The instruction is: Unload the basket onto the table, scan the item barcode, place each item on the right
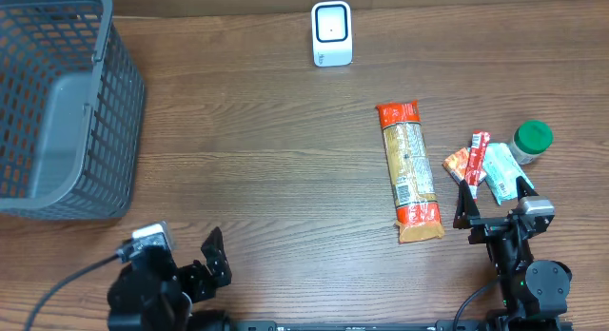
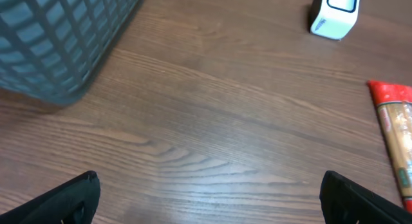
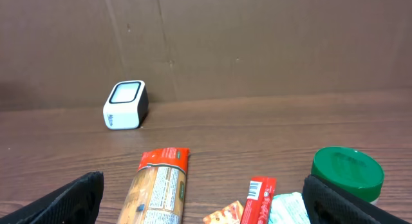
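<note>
Both are sitting wide open with nothing in them. The left end effector (image 2: 209,198) is hovering at the near edge of the brown wooden tabletop (image 1: 257,160), and the right end effector (image 1: 495,203) is hanging right by the small red and pale green sachets (image 1: 487,165). The long tan packet with red ends (image 1: 410,172) is lying flat just left of those sachets. It's pointing lengthwise toward the white boxy barcode scanner (image 1: 332,33), which is standing at the far edge. The grey plastic mesh basket (image 1: 119,112) is sitting far left, and the green-lidded jar (image 1: 532,139) is sitting far right.
</note>
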